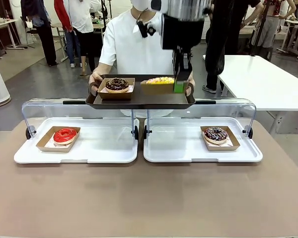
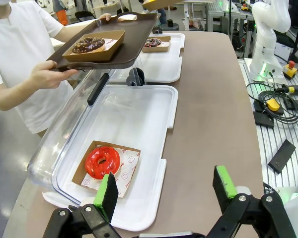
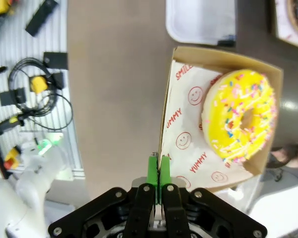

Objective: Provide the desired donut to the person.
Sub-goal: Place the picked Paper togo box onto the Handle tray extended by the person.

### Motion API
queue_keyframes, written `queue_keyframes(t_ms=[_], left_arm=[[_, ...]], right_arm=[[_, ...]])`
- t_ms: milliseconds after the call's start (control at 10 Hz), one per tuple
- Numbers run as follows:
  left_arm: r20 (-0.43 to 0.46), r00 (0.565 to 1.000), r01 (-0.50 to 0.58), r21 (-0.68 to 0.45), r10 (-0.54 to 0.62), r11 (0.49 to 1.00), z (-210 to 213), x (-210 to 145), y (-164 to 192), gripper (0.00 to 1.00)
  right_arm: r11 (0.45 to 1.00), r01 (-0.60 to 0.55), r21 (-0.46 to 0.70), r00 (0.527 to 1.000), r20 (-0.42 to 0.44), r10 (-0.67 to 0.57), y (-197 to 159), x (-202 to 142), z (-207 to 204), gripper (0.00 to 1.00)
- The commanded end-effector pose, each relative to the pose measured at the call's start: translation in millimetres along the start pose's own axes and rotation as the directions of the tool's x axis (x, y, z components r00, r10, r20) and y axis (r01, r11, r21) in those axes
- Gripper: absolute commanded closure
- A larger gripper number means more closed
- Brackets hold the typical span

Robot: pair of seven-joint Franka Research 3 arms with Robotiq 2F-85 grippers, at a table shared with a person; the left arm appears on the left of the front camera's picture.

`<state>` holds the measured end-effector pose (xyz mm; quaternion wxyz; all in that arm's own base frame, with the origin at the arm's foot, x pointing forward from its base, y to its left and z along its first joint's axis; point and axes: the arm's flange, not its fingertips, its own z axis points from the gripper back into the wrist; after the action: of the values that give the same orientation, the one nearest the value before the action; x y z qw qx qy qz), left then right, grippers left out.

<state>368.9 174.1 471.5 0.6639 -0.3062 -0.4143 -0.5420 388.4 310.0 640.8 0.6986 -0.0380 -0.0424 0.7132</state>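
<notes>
The person in a white T-shirt holds a dark tray with both hands over the far edge of the table. On its left lies a chocolate donut in a cardboard box. My right gripper is shut on the rim of a second box with a yellow sprinkled donut, at the tray's right part; whether the box rests on the tray I cannot tell. My left gripper hangs open off to the left of the left white tray, which holds a red donut.
Two white trays lie side by side with clear lids tipped open behind them. The right one holds a chocolate sprinkled donut. The brown table in front is bare. Cables and small devices lie on a bench beside the table.
</notes>
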Motion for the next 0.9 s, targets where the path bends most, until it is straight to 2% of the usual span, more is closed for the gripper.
queue_keyframes(t_ms=[0,500,800], left_arm=[[0.000,1.000,0.000,0.007,0.000,1.000,1.4,0.5,-0.4,0.00],[0.000,1.000,0.000,0.007,0.000,1.000,1.4,0.5,-0.4,0.00],[0.000,1.000,0.000,0.007,0.000,1.000,1.4,0.5,-0.4,0.00]], right_arm=[[0.999,0.033,-0.014,0.999,-0.027,-0.034,-33.8,2.3,12.8,0.98],[0.988,-0.063,0.140,0.994,0.093,0.050,-115.4,-25.8,7.2,0.98],[0.981,-0.073,0.180,0.993,0.109,0.054,-146.2,-40.2,-16.1,0.98]])
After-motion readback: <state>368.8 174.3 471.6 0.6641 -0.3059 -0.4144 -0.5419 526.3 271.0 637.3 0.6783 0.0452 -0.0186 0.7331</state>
